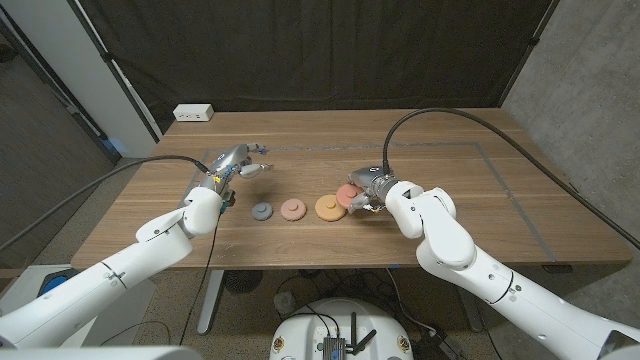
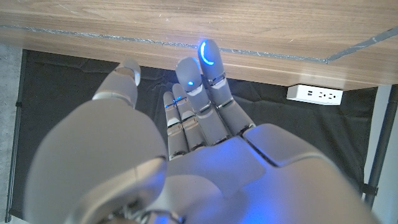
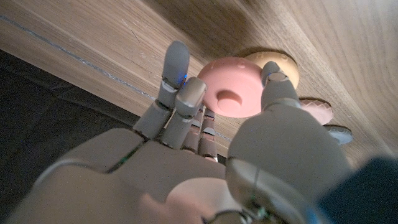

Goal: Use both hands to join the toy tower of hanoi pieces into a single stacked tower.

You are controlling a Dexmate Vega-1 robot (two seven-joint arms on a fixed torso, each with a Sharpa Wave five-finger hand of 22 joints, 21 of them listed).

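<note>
— What do we have as the support surface?

— A wooden table [image 1: 450, 215] with a thin taped outline on its top.

— What do we see lying directly on it?

— Three discs in a row: a grey disc [image 1: 262, 211], a salmon disc [image 1: 292, 210] just beside it, and an orange disc [image 1: 329, 207]. A white power strip [image 1: 193, 113] sits at the far left edge.

A lab or test bay — black curtain [image 1: 300, 45] backdrop, bare concrete wall [image 1: 590, 90], taped wooden table [image 1: 450, 130].
</note>
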